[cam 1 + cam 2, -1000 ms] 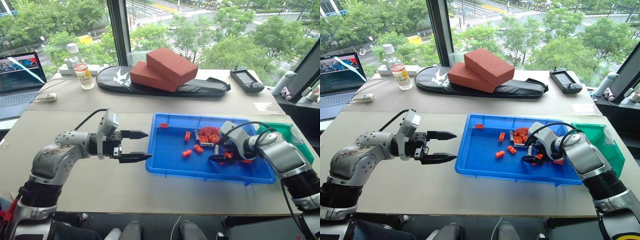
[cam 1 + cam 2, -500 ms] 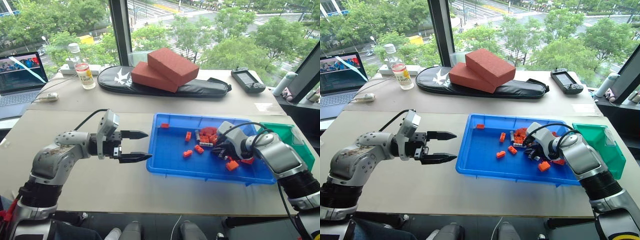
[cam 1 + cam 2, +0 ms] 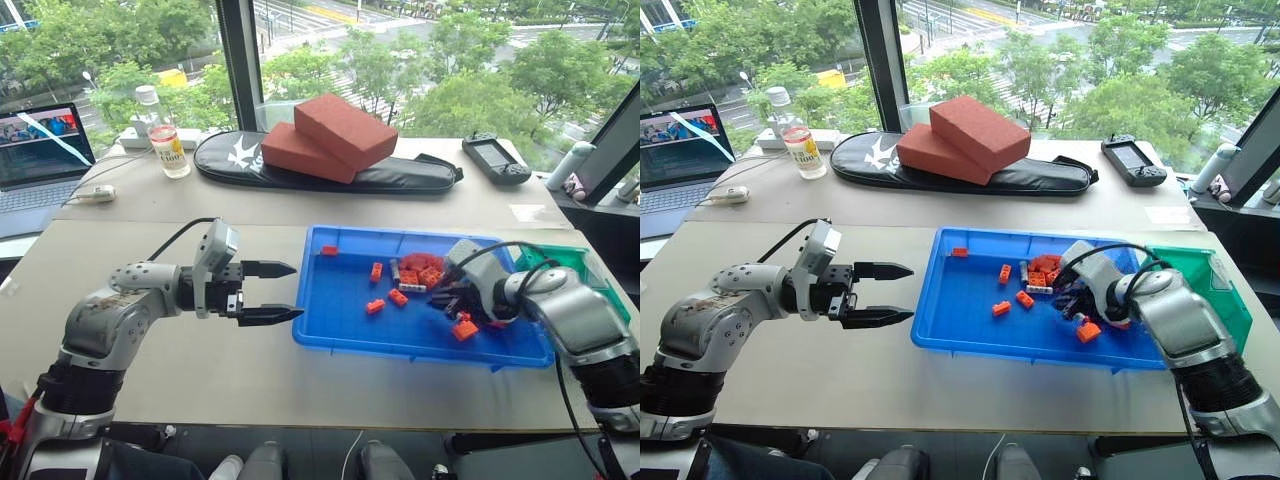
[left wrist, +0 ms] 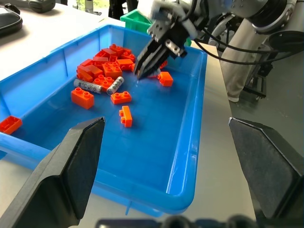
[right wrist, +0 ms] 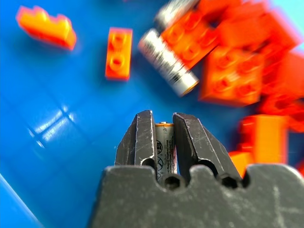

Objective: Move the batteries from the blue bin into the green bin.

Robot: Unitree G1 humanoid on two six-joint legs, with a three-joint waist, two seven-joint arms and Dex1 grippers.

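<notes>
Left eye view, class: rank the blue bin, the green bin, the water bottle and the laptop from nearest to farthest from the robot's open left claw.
Measured from the left claw:
1. Blue bin, its near wall just beside the claw's fingertips, on the right.
2. Water bottle, behind it at the table's far left.
3. Laptop, further left at the edge.
4. Green bin, beyond the blue bin, far right.

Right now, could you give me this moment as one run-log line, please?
right gripper: shut on battery | above blue bin | left gripper: open, empty

Two red foam blocks [image 3: 330, 137] on black bag [image 3: 400, 176], laptop [image 3: 38, 150], bottle [image 3: 166, 142]
</notes>
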